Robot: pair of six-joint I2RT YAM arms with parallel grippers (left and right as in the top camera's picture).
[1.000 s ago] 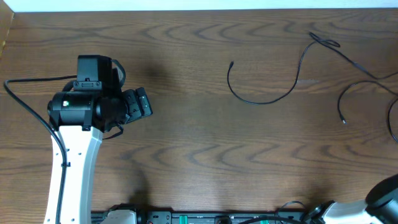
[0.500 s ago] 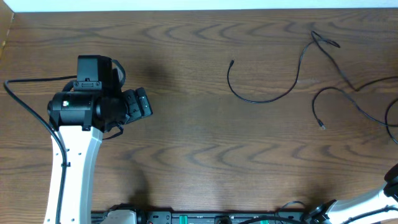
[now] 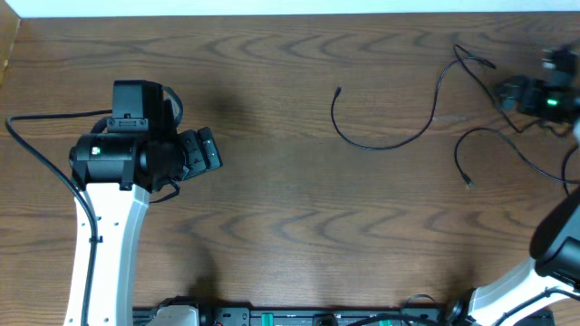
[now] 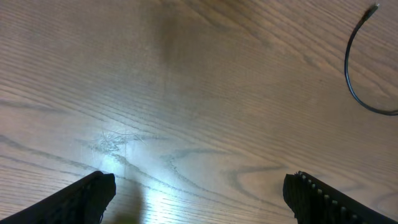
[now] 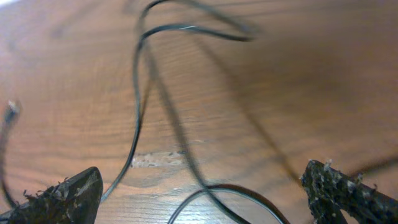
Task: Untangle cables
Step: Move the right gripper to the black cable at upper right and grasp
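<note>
The cables lie at the table's right. One thin black cable [image 3: 381,146] curves from a plug end up to a small tangle [image 3: 471,60]. A second cable [image 3: 476,136] loops down to a plug end near the right edge. My right gripper [image 3: 504,93] hovers over these strands, blurred. In the right wrist view it [image 5: 205,199] stands open, with cable strands [image 5: 138,93] crossing the wood between its fingers and none pinched. My left gripper [image 3: 207,150] stays far left, open and empty [image 4: 199,199]. A bit of the curved cable [image 4: 352,81] shows in the left wrist view's upper right corner.
A thick black cord [image 3: 41,154] runs from the left arm [image 3: 109,208] across the left side of the wooden table [image 3: 290,226]. The right arm's base [image 3: 553,244] comes up from the lower right corner. The table's far edge meets a pale wall [image 3: 272,7].
The second cable's plug end slid left. My right arm swung up from the lower right corner, and its gripper now hangs over the strands at the upper right. The left arm stayed still.
</note>
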